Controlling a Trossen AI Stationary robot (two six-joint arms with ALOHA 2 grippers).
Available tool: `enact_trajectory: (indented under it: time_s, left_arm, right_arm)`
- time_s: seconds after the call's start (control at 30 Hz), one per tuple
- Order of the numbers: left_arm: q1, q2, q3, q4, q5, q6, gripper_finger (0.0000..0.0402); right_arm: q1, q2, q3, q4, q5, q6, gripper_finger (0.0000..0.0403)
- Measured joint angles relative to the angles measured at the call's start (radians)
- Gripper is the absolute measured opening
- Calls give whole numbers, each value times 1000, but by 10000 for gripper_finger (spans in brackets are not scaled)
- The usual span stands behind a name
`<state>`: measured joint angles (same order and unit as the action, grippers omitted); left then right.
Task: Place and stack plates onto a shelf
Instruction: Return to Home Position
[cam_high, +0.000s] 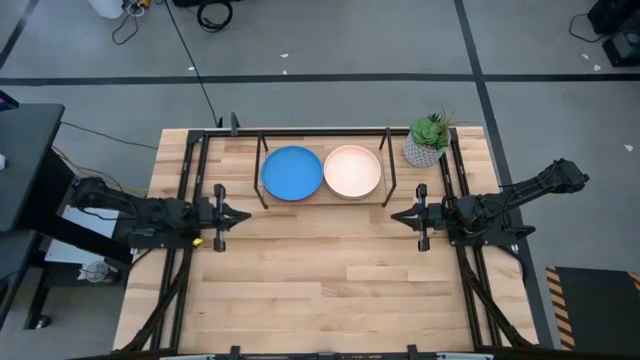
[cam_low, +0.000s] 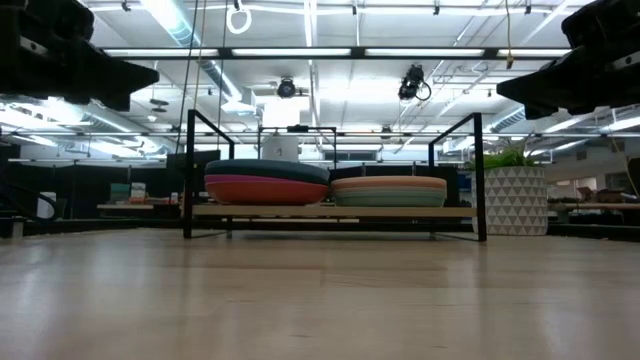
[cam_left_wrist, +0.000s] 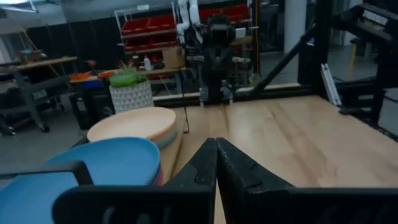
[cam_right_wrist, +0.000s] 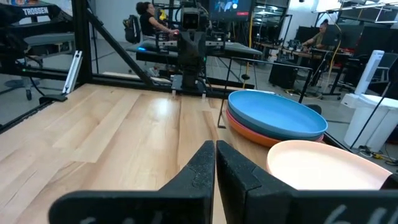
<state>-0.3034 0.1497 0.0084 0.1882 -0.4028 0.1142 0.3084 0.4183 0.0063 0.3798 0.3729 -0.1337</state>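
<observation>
Two stacks of plates rest on the shelf's wood board (cam_high: 322, 199) at the table's far side. The left stack has the blue plate (cam_high: 292, 172) on top, over orange and magenta ones (cam_low: 265, 189). The right stack has the cream-peach plate (cam_high: 352, 171) on top, over pale plates (cam_low: 389, 191). My left gripper (cam_high: 244, 215) is shut and hovers above the table near its left rail. My right gripper (cam_high: 396, 215) is shut and hovers near the right rail. Each wrist view shows its own closed fingers, left (cam_left_wrist: 216, 155) and right (cam_right_wrist: 215, 155).
A potted green plant in a white patterned pot (cam_high: 428, 141) stands at the far right corner beside the shelf. Black rails (cam_high: 186, 190) run along the table's left and right sides. Bare wood tabletop (cam_high: 320, 280) lies between the arms and the near edge. People show beyond the table (cam_right_wrist: 148, 18).
</observation>
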Motion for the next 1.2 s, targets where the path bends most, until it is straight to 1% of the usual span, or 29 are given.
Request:
enact_trajectory:
  time_s: [0.13, 0.3, 0.5, 0.53, 0.63, 0.7, 0.77, 0.9, 1.03, 1.2]
  left_arm:
    - [13, 9, 0, -46, 9, -25, 12]
    - [-3, 12, 0, -64, 9, -54, 13]
    - [-24, 18, 0, -68, 20, 70, 13]
    - [-26, 18, 0, -69, 53, 88, 13]
    - [-31, 18, 0, -62, 229, 137, 13]
    - [-30, 18, -1, -58, 302, 159, 13]
    - [-30, 18, -1, -69, 320, 180, 13]
    - [-24, 18, -1, -103, 318, 209, 13]
    - [-19, 18, -1, -115, 326, 207, 13]
    - [-19, 19, -1, -142, 418, 209, 13]
  right_arm:
    - [0, 0, 0, 1, 0, 0, 22]
    - [0, 0, 0, 1, 0, 0, 23]
    - [0, 0, 0, 2, 0, 0, 23]
    - [0, 0, 0, 2, 0, 0, 23]
    - [0, 0, 0, 2, 0, 0, 23]
    - [0, 0, 0, 2, 0, 0, 23]
    - [0, 0, 0, 2, 0, 0, 23]
    - [0, 0, 0, 2, 0, 0, 23]
    - [0, 0, 0, 2, 0, 0, 23]
    - [0, 0, 0, 2, 0, 0, 23]
